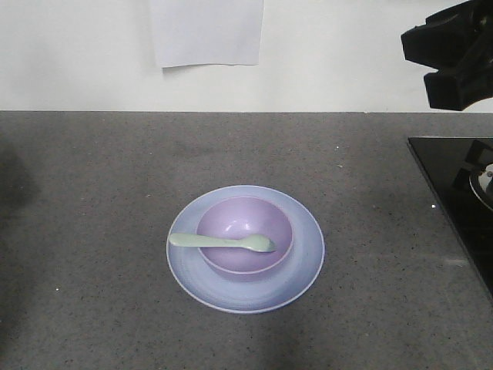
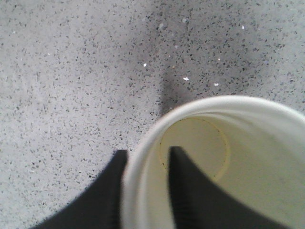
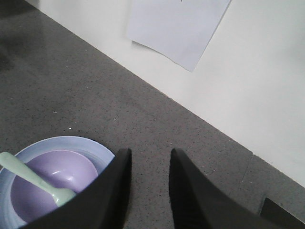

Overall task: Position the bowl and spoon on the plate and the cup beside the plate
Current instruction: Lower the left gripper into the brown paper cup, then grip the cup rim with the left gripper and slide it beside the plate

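The lavender bowl (image 1: 246,220) sits on the pale blue plate (image 1: 302,254) at the counter's middle. The mint spoon (image 1: 223,242) lies across the bowl, its handle over the left rim. The cup (image 2: 248,143) shows only in the left wrist view, seen from above with its white inside. My left gripper (image 2: 148,151) is open around its wall, one finger inside and one outside. My right gripper (image 3: 150,151) is open above bare counter, with the plate (image 3: 71,143), bowl (image 3: 43,183) and spoon (image 3: 28,176) to its lower left. Its black body (image 1: 453,54) hangs at the upper right.
A black glass hob (image 1: 454,193) takes the counter's right edge. A white wall runs along the back with a paper sheet (image 1: 206,31) taped to it. Grey speckled counter (image 1: 92,193) lies left and right of the plate.
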### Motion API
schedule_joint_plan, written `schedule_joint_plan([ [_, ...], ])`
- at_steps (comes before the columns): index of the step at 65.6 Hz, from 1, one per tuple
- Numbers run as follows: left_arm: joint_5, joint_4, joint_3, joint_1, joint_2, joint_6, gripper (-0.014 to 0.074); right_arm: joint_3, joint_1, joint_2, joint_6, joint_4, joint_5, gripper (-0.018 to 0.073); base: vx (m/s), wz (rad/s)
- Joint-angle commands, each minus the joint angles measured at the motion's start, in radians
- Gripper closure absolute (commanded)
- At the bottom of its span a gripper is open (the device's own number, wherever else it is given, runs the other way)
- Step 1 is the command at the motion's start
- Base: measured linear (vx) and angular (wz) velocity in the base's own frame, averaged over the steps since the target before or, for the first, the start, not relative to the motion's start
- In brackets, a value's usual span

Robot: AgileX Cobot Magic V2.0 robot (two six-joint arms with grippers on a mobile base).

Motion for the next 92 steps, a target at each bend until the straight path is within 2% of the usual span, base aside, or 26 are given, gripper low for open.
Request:
schedule_joint_plan([
  [1, -0.038, -0.010, -0.022, 0.001, -0.037, 0.016, 0.0589, -0.022, -0.003, -0.013, -0.007, 0.000, -0.070, 0.0357, 0.00, 0.00],
  [10, -0.038, -0.053, -0.024, -0.002, -0.039, 0.041, 0.0605, -0.022, -0.003, -0.013, -0.007, 0.000, -0.070, 0.0357, 0.00, 0.00],
  [21, -0.041, -0.159, -0.030, -0.043, -0.080, 0.149, 0.0604, -0.022, -0.003, -0.013, -0.007, 0.000, -0.074, 0.0357, 0.00, 0.00],
  [29, -0.078, -0.186, -0.036, -0.132, -0.121, 0.167, 0.0604, -0.022, -0.003, -0.013, -0.002, 0.000, -0.083, 0.0357, 0.00, 0.00],
  [49, -0.074, -0.170, -0.068, -0.395, -0.139, 0.170, 0.0604, -0.022, -0.003, -0.013, -0.003, 0.000, -0.084, 0.0357, 0.00, 0.00],
  [56, -0.074, -0.169, -0.068, -0.460, -0.139, 0.187, 0.0604, -0.022, -0.003, -0.017, -0.003, 0.000, -0.109, 0.0381, 0.00, 0.00],
  [62, -0.072, -0.169, -0.068, -0.493, -0.137, 0.189, 0.0604, -0.022, -0.003, -0.032, 0.000, -0.011, -0.136, 0.0446, 0.00, 0.00],
  [69, -0.062, -0.170, -0.068, -0.503, -0.124, 0.192, 0.0604, -0.022, -0.003, -0.058, 0.011, -0.068, -0.152, 0.0576, 0.00, 0.00],
  [84, -0.049, -0.216, -0.066, -0.504, -0.080, 0.193, 0.0604, -0.022, -0.003, -0.102, 0.186, -0.254, -0.155, 0.0570, 0.00, 0.00],
  [92, -0.055, -0.223, -0.066, -0.527, -0.056, 0.196, 0.0604, -0.022, -0.003, -0.113, 0.228, -0.297, -0.145, 0.0570, 0.00, 0.00],
])
